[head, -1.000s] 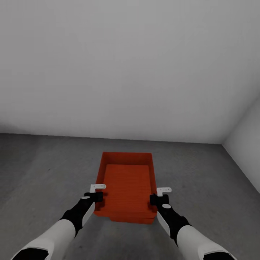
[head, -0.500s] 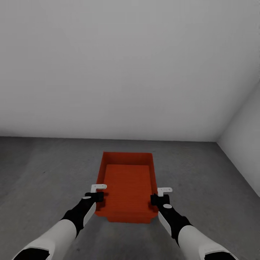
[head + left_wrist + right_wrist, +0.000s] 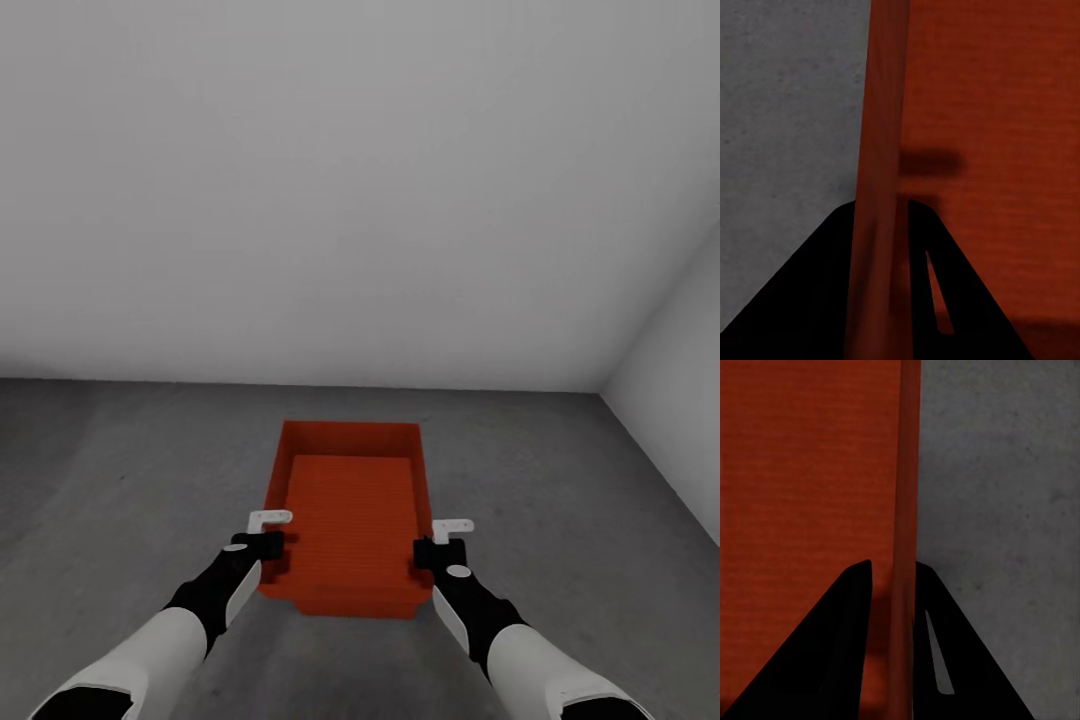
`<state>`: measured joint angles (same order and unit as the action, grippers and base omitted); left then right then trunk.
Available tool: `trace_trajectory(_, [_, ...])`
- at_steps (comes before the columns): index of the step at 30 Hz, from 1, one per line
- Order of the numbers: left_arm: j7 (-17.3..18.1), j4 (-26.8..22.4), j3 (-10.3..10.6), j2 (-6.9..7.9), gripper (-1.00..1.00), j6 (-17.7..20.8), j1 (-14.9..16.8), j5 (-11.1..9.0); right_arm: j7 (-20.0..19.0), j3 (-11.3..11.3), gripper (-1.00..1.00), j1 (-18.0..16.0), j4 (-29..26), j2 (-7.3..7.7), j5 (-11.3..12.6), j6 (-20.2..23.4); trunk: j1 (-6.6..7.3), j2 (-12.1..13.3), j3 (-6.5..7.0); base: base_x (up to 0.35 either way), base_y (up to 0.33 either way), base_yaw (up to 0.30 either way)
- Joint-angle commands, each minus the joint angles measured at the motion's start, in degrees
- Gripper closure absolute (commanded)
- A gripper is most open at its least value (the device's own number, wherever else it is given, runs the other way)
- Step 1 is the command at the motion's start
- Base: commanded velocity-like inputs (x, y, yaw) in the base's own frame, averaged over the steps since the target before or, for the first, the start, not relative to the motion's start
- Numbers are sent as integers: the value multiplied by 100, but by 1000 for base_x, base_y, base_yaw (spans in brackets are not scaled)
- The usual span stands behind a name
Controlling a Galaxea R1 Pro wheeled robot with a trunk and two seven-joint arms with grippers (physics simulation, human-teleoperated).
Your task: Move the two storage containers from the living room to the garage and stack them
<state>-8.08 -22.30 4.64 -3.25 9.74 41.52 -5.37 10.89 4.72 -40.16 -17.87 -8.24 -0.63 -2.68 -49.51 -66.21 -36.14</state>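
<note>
Head view: orange-red container at centre, open side up, long axis running straight away from the robot toward the grey wall, above the concrete floor. A second rim line along the near edge; whether one bin or two nested, cannot tell. Whether resting on the floor or lifted, cannot tell. Left gripper at the left long wall near the near corner; right gripper at the right long wall, opposite.

Left wrist view: left gripper pinching the thin left wall, one dark finger outside over the floor, the other inside over the bin bottom.

Right wrist view: right gripper pinching the right wall likewise, one finger inside, the other outside over speckled concrete.
</note>
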Motion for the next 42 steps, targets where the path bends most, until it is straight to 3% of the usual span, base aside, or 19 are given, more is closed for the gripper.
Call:
trace_trajectory(1, [-220, -32, -191, 70, 100, -20, 5, 80, 97, -94, 100, -2, 20, 109, 29, -14, 0, -3, -4, 31, 0, 0])
trace_trajectory(13, [-220, -40, -191, 70, 100, -25, 5, 80, 97, -94, 100, -1, 20, 112, 28, -21, 0, -3, -4, 151, 0, 0])
trace_trajectory(42, [-220, -3, -198, 70, 100, -24, 5, 71, 97, -94, 100, -1, 20, 112, 28, -23, 0, -3, -4, -31, 0, 0])
